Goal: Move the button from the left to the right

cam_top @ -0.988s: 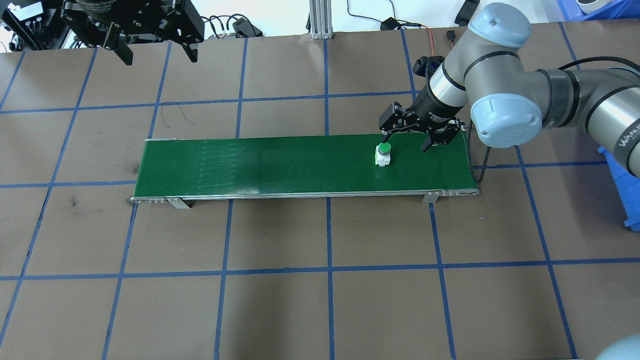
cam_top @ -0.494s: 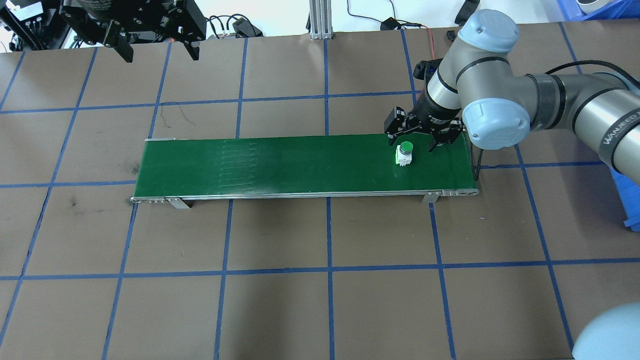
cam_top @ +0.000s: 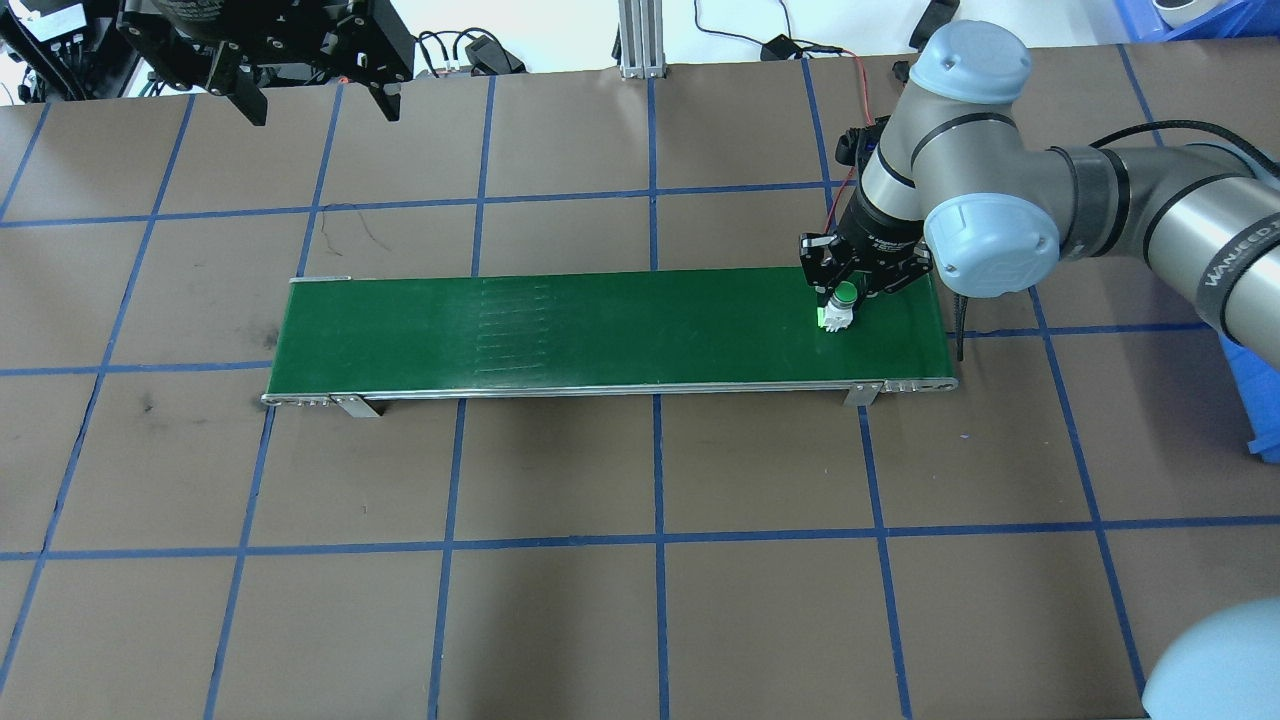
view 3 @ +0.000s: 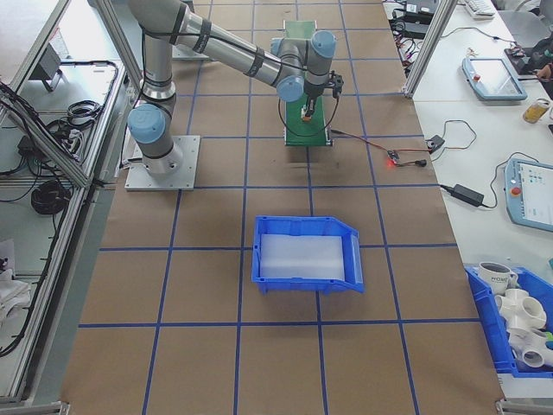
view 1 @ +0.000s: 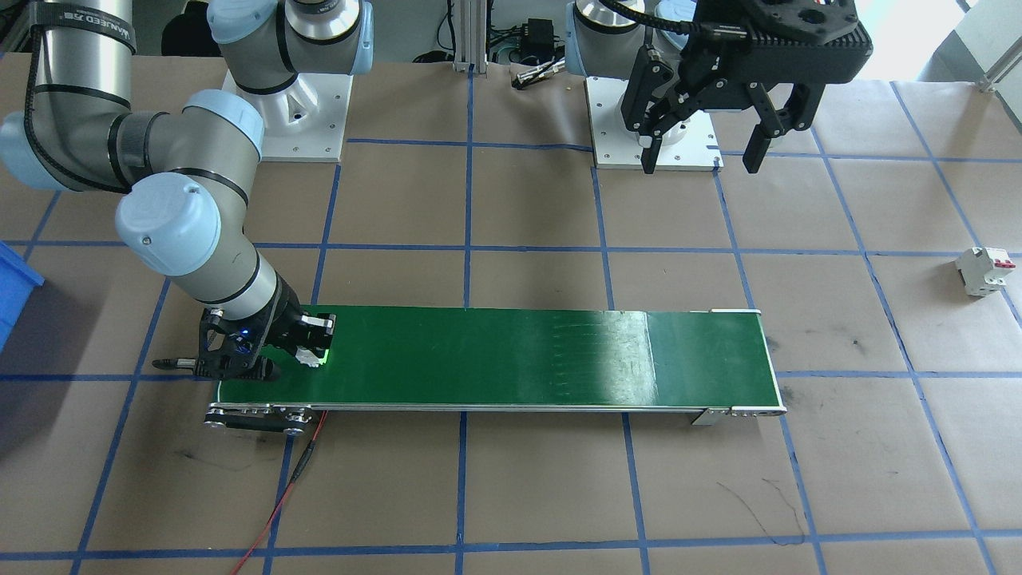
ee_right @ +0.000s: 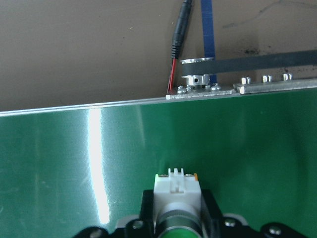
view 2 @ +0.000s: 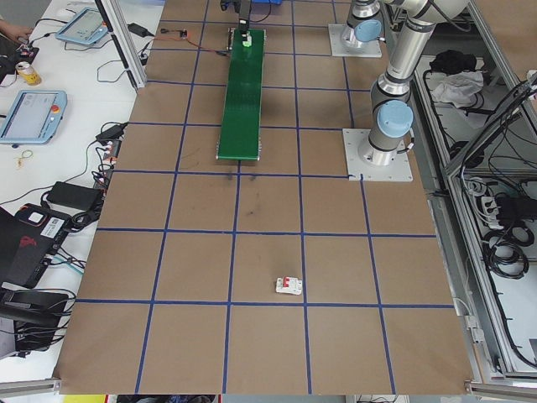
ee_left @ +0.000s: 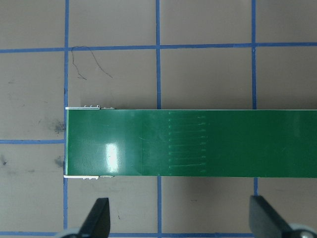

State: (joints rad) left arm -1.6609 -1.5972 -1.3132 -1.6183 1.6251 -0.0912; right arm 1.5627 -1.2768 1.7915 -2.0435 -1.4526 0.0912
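Since button is gripped: it (cam_top: pixel 838 305) already sits at right end of belt (cam_top: pixel 600 330)
Right gripper (cam_top: pixel 850 290): clamped on button
Left gripper (cam_top: pixel 310 95): spread, empty, upper left
Remaining: lift, set down right

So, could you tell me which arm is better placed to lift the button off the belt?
The right: its claw sits closed around the button at the belt's right end. The left claw hangs open high up, by the belt's left part.
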